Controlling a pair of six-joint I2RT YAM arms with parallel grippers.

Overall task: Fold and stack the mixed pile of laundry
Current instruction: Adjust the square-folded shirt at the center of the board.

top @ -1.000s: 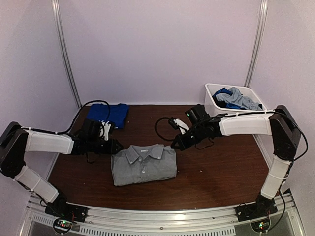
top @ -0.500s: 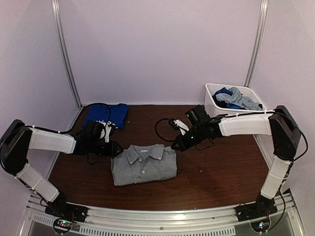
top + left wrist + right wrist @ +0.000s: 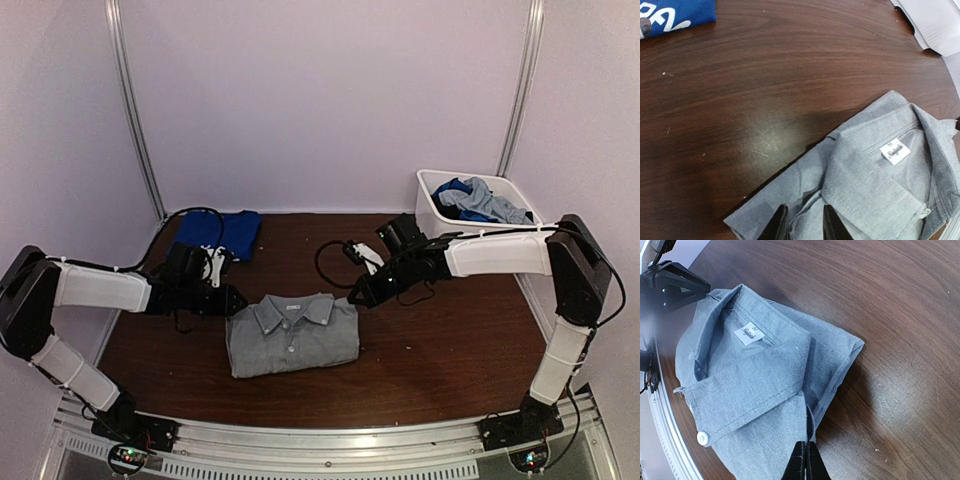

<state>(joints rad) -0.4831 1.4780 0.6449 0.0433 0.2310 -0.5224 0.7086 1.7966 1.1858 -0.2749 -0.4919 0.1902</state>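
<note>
A light-grey collared shirt (image 3: 292, 333) lies folded at the middle of the table, collar toward the back. My left gripper (image 3: 232, 298) is at its left edge. In the left wrist view the left gripper (image 3: 802, 227) is over the grey shirt (image 3: 875, 185), jaws a little apart with a wrinkled fold of cloth between them. My right gripper (image 3: 355, 296) is at the shirt's back right corner. In the right wrist view the right gripper (image 3: 806, 452) is shut, with a thin edge of the grey shirt (image 3: 750, 375) pinched at its tips. A folded royal-blue garment (image 3: 220, 232) lies at the back left.
A white bin (image 3: 425, 200) at the back right holds several more blue and grey garments (image 3: 480, 200). A black cable (image 3: 325, 262) loops over the table behind the shirt. The blue garment (image 3: 675, 15) shows at the top left of the left wrist view.
The left gripper's jaws have narrowed over the shirt's left edge. The right arm and the shirt have stayed as they were.
</note>
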